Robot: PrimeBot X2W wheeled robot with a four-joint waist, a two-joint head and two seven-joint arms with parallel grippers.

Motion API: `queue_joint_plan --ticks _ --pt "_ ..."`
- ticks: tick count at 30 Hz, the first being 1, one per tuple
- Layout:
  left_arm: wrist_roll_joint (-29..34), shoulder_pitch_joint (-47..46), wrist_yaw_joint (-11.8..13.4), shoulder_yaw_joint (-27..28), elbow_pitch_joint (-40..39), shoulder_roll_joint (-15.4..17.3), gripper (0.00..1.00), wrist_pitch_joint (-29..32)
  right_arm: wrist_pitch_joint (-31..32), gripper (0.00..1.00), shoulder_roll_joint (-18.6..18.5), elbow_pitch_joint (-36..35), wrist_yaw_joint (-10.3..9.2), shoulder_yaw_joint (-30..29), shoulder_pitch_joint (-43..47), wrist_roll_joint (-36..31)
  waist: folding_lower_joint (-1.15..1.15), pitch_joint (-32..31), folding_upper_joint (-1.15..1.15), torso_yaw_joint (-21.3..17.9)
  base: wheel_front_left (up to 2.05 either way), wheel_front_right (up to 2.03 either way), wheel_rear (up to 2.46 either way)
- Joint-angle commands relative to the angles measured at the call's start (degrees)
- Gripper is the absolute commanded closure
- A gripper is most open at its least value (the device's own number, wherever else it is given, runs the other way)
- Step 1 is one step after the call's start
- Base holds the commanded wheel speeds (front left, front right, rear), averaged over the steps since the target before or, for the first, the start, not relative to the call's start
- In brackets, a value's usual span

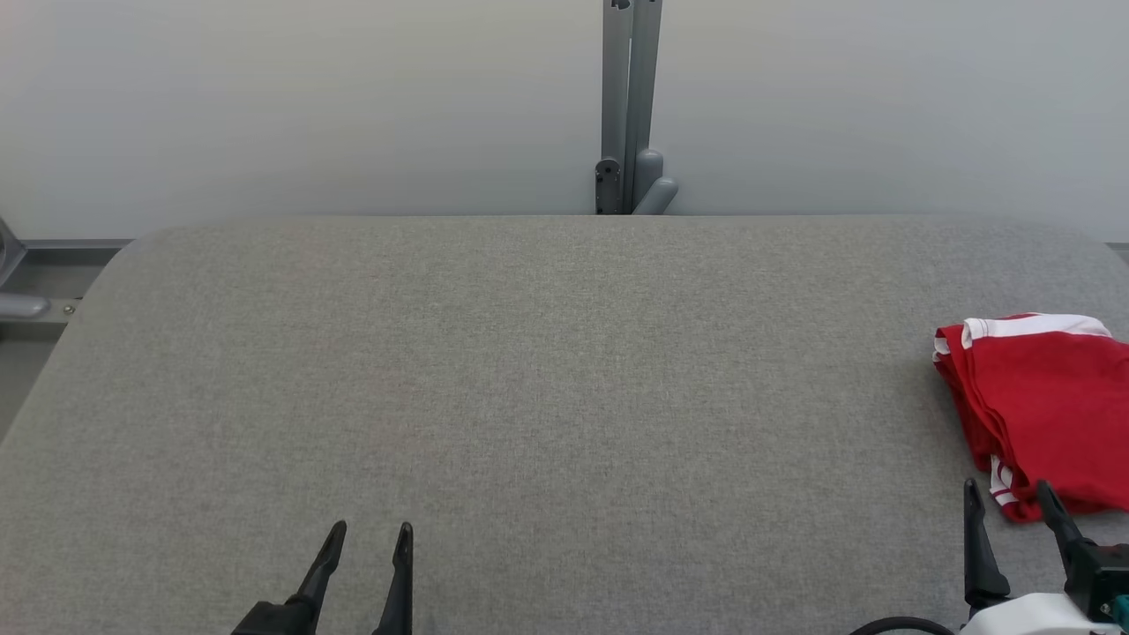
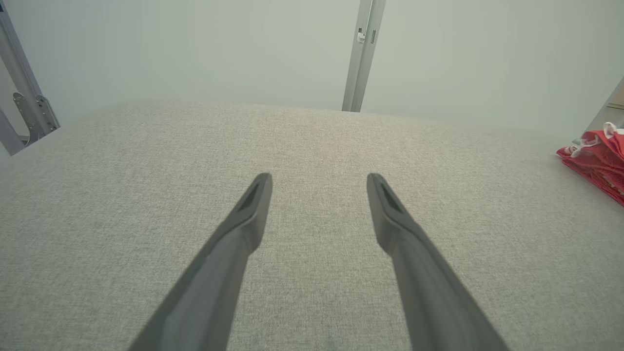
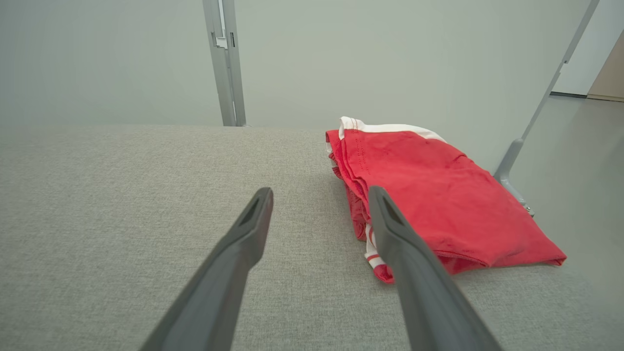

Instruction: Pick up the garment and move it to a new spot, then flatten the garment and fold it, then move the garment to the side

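Red garment (image 1: pixel 1045 406) with white trim lies in a compact layered stack at the far right of the table (image 1: pixel 564 370), its outer corner near the table's right edge. Looks folded and parked, so my read is the last step is about done and what remains is clearing off.

Right tool (image 1: pixel 1007 489): fingers spread, nothing between them, tips just at the stack's near striped corner. Can't tell if the right finger touches the cloth.

Left tool (image 1: pixel 372 529): spread, empty, over bare table, well apart from the garment.

Suggest:
- Lift the right tool first, then back out along the finger axis. A sideways sweep could snag the loose striped hem and peel the layers.
- Don't nudge the stack further right, there's little table left.
- Left tool needs no move.
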Motion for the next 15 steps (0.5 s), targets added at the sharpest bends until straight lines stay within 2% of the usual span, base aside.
queue_joint_plan --ticks 1,15 --pt "-0.4 -0.5 -0.3 0.1 0.2 0.2 0.00 0.0 -0.1 0.00 -0.2 0.0 -0.09 0.2 -0.2 0.3 0.00 0.0 0.68 0.0 0.00 0.00 0.00" --pt "-0.4 -0.7 -0.4 0.4 0.0 0.2 0.00 0.0 -0.1 0.00 -0.2 -0.6 -0.09 1.6 -0.9 0.8 0.00 0.3 0.68 -0.1 0.00 0.00 0.00"
